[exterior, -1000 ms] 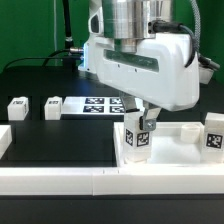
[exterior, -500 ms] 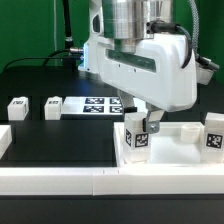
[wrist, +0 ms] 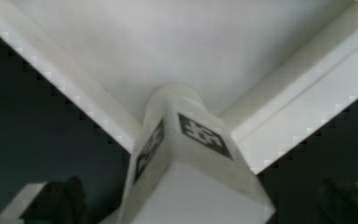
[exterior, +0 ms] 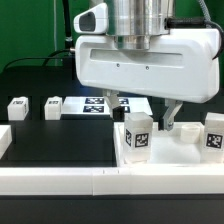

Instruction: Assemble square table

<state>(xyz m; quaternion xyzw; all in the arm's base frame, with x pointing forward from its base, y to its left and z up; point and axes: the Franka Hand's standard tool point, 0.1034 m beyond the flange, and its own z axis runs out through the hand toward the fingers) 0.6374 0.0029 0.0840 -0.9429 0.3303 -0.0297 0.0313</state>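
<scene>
Hand [exterior: 148, 112] is wide open and holds nothing, poised directly above the leg [exterior: 137, 135], which stands upright, long axis vertical, in the corner of the slab [exterior: 186, 152] toward the exterior view's left, fingers apart from it on either side.

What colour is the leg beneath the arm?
White leg with a black-and-white tag; exterior view best.

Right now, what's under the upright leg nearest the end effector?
The leg stands on the white slab, in a corner of it. Its base covers the spot, so any socket beneath cannot be seen.
</scene>
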